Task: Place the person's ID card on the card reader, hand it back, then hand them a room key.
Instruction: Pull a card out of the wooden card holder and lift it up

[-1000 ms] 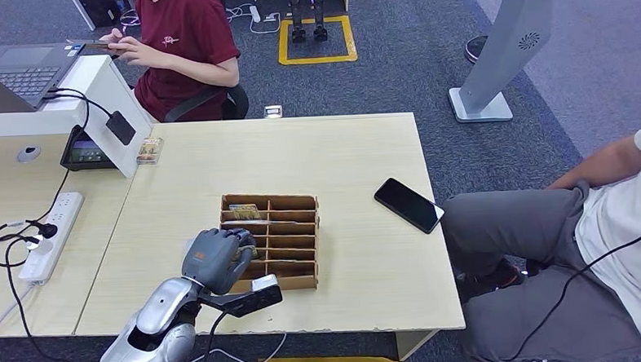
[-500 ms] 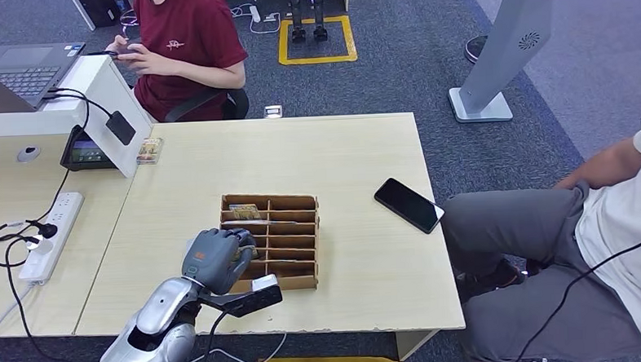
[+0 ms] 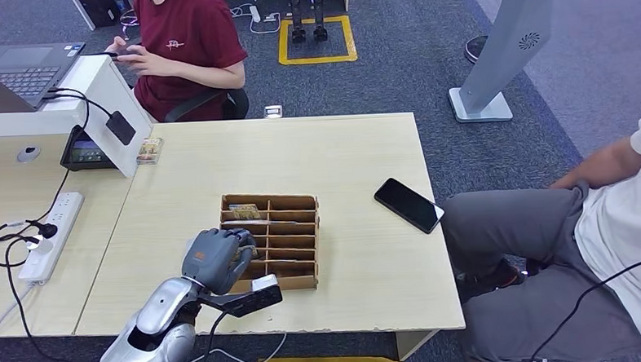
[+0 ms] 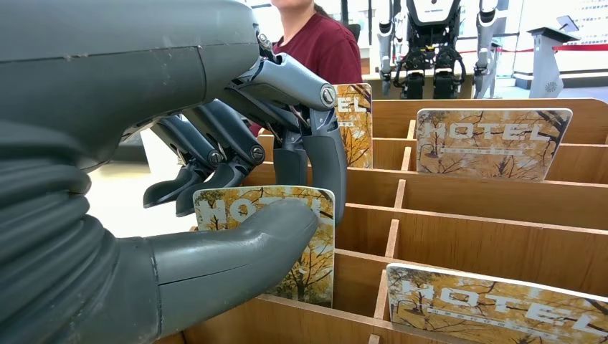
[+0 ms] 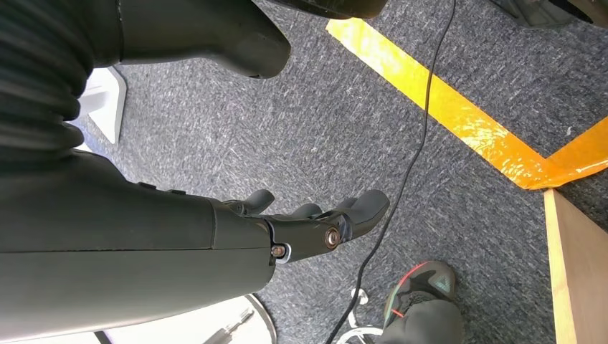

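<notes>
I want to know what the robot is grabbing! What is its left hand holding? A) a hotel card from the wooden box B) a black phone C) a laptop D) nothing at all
A: in the left wrist view the left hand pinches a hotel card between its thumb and fingers, over a slot of the wooden box, while the black phone lies untouched on the table.

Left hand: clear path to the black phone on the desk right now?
Probably not as things stand. The left hand is pinching a hotel key card in the wooden organizer, so it's occupied. The black phone lies to the right of the organizer, open desk around it.
</notes>
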